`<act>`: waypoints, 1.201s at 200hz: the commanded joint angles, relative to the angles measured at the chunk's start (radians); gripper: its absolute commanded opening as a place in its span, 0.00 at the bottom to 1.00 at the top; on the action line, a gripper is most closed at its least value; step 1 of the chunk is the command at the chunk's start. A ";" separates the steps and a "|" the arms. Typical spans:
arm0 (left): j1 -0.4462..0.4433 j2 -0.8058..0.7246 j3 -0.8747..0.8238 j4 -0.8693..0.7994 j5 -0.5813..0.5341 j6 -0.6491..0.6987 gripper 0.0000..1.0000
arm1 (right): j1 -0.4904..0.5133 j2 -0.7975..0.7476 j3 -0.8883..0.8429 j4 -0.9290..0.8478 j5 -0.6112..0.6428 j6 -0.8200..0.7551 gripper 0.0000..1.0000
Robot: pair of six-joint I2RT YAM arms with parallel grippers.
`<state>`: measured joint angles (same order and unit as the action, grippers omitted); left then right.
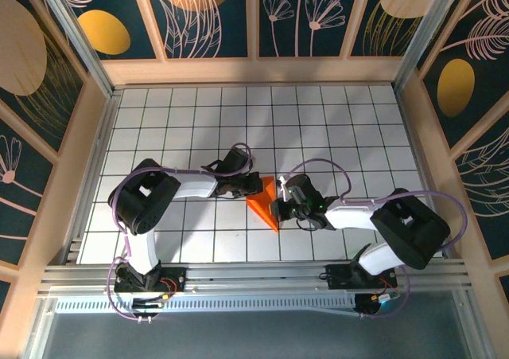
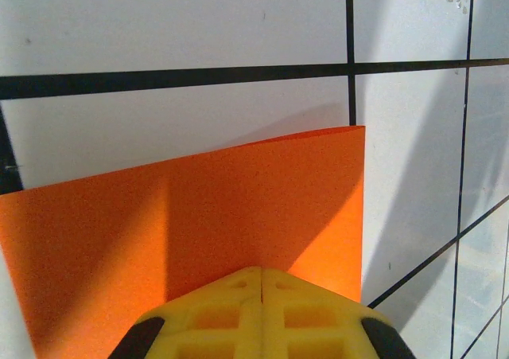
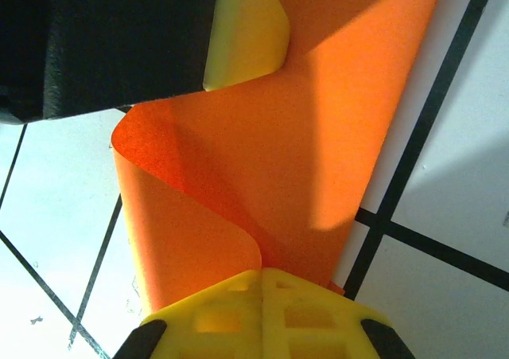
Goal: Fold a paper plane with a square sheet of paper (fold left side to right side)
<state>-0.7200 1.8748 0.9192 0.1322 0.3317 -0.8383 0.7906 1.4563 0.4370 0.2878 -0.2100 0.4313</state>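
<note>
Gleaming gridded table [image 1: 334, 120] — orange paper [image 1: 264, 200] — floral walls [image 1: 215, 13]

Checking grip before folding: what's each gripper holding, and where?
Both pinch the orange paper: the left gripper at one edge, the right gripper at a curled-up edge.

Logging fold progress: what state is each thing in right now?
Bright orange sheet of thin paper: curled over in a loose bend, clamped by both grippers.
Left gripper: jaws shut on the sheet.
Right gripper: jaws shut on the sheet.
</note>
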 commanded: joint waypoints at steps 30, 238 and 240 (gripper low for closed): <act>-0.012 0.035 -0.010 -0.042 -0.017 -0.004 0.00 | -0.008 0.028 0.011 0.016 -0.002 -0.007 0.00; -0.035 -0.461 -0.338 0.225 0.008 -0.059 0.04 | -0.005 0.071 -0.024 -0.029 -0.015 -0.019 0.00; -0.038 -0.459 -0.342 0.233 0.012 -0.063 0.04 | -0.006 0.072 -0.024 -0.029 -0.015 -0.019 0.00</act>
<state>-0.7280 1.4220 0.6216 0.2276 0.2741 -0.8463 0.7906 1.4860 0.4294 0.3302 -0.2207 0.4255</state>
